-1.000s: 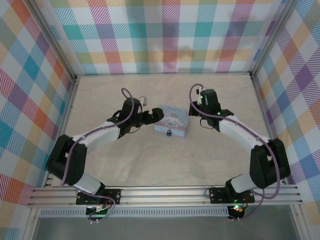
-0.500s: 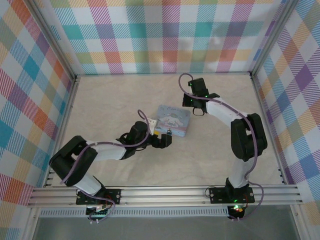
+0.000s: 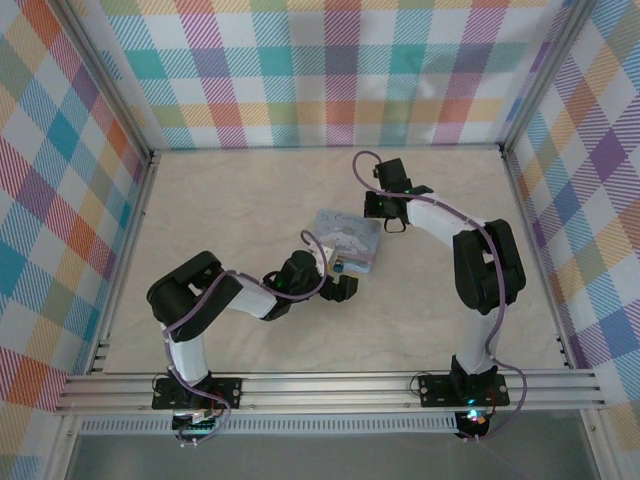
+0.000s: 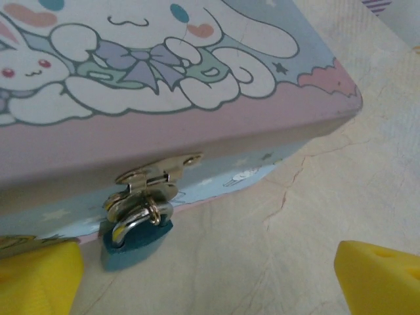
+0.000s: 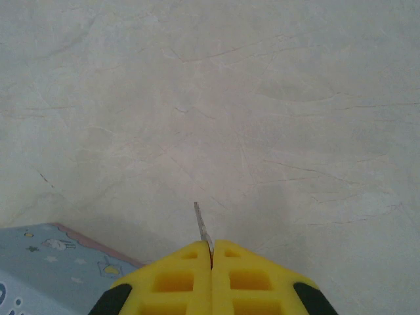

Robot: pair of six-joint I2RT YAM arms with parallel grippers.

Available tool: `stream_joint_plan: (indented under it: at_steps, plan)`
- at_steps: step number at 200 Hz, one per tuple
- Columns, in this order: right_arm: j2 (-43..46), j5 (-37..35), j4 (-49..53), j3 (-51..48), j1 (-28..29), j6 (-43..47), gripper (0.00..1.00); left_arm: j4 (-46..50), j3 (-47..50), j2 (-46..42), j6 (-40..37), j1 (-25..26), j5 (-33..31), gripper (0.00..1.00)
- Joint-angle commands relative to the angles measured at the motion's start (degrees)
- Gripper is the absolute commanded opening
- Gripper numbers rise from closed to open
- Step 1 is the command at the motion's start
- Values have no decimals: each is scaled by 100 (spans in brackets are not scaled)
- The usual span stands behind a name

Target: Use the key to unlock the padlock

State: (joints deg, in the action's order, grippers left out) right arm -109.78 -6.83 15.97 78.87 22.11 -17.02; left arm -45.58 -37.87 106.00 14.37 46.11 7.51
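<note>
My left claw [image 4: 209, 279] gapes, small dark-teal metal padlock [image 4: 134, 236] just beyond; right claw [image 5: 211, 252], farther back, pinches the thin silver key [image 5: 202, 226].

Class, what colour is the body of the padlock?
The padlock is teal-blue; it shows best in the left wrist view.

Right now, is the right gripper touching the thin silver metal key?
Touching. In the right wrist view the right gripper is shut on the thin silver metal key, whose blade sticks out from between the yellow fingers.
</note>
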Motion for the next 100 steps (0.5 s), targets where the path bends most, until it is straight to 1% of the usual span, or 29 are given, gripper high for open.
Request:
stream_joint_plan:
  at_steps: [1,8,31,40,54,77,84,100]
  plan:
    - [-179,100,71,98,52,111,0,-409,-300,219,-189,108,286,93]
    - [-205,129,57,84,68,102,0,-431,-340,279,-198,116,408,90]
    - [-280,173,42,24,126,75,0,-519,-416,407,-197,110,581,87]
    - [-305,177,34,2,151,61,0,-530,-446,437,-214,113,688,82]
    - [-338,178,21,-21,185,59,0,-540,-497,477,-213,111,873,77]
    - [-342,190,-3,-80,219,50,0,-673,-538,574,-146,103,955,76]
    - [-332,190,-15,-111,224,36,0,-781,-544,624,-119,90,1032,72]
    - [-301,182,-44,-167,237,20,0,-928,-613,743,31,41,1241,69]
